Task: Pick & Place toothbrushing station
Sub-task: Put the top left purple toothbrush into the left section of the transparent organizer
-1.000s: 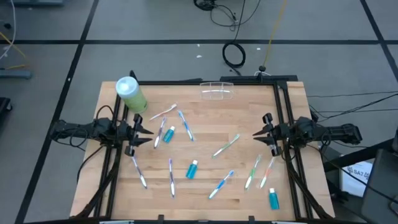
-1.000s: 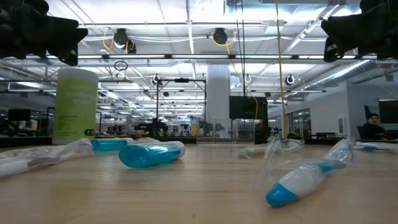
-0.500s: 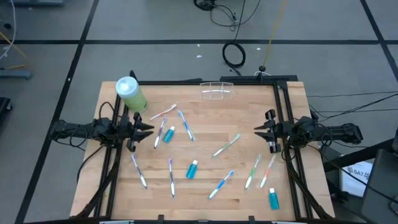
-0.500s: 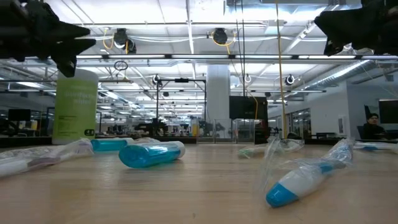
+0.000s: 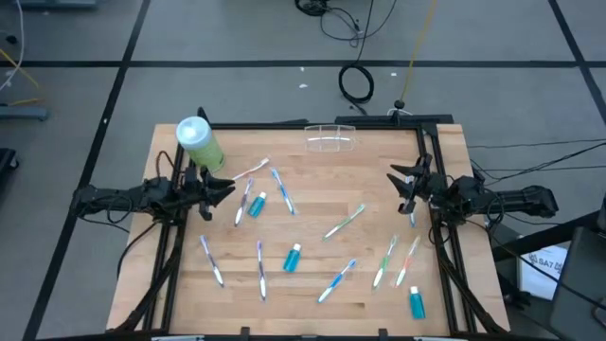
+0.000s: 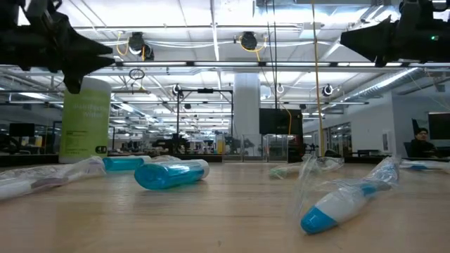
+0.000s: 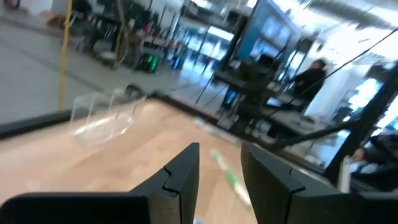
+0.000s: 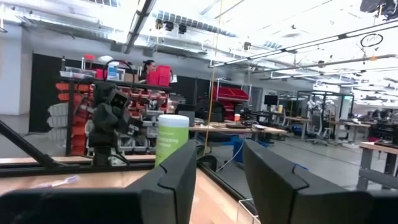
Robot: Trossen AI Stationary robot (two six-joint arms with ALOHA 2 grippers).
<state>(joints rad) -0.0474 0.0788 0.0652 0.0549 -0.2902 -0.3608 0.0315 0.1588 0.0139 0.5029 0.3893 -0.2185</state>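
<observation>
Several thin toothbrushes lie flat and scattered on the wooden table (image 5: 312, 294), among them a blue one (image 5: 282, 189), a green one (image 5: 344, 223) and a pink one (image 5: 407, 262). Three teal white-capped tubes (image 5: 258, 205) (image 5: 292, 257) (image 5: 415, 302) lie among them. A clear plastic holder with compartments stands at the far edge; it also shows in the left wrist view (image 7: 102, 115). My left gripper (image 5: 225, 187) is open and empty above the table's left side. My right gripper (image 5: 396, 180) is open and empty above the right side.
A large green white-lidded canister (image 5: 199, 142) stands upright at the far left corner, just beyond my left gripper. Black rails run along both table sides. People show in the room beyond the table (image 6: 420, 140).
Both grippers have moved toward the table's far edge and turned a little that way, staying above the table. My left gripper now sits closer to the canister. Nothing on the table has moved.
</observation>
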